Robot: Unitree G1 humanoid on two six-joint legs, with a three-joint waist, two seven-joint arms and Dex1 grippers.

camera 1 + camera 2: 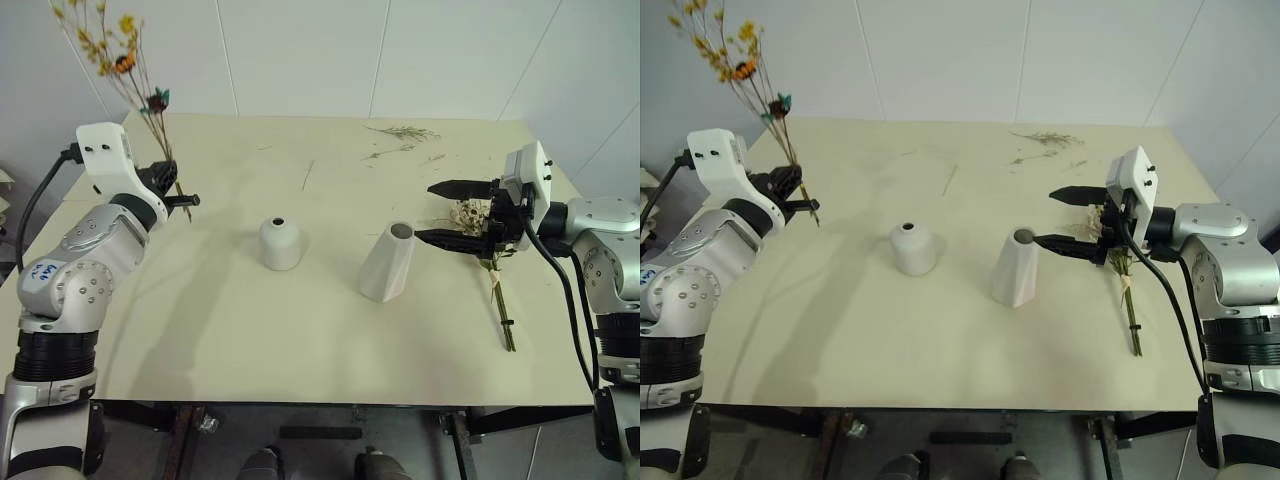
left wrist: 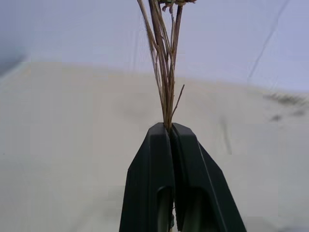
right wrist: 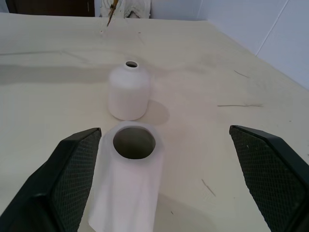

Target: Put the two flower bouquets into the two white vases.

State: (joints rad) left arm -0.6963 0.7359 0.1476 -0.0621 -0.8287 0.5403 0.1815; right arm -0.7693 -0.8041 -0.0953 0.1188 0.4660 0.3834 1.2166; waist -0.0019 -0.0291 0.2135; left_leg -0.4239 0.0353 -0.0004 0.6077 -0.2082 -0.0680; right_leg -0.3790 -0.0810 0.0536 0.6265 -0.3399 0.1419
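Yellow sprig bunch [image 1: 120,60] upright in left tool [image 1: 178,195]

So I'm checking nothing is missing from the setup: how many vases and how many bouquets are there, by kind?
Vases: 2, short vase and tall vase.
Bouquets: 2, yellow sprig in the shut left gripper, fuller bouquet lying on the table.
Total: 4.
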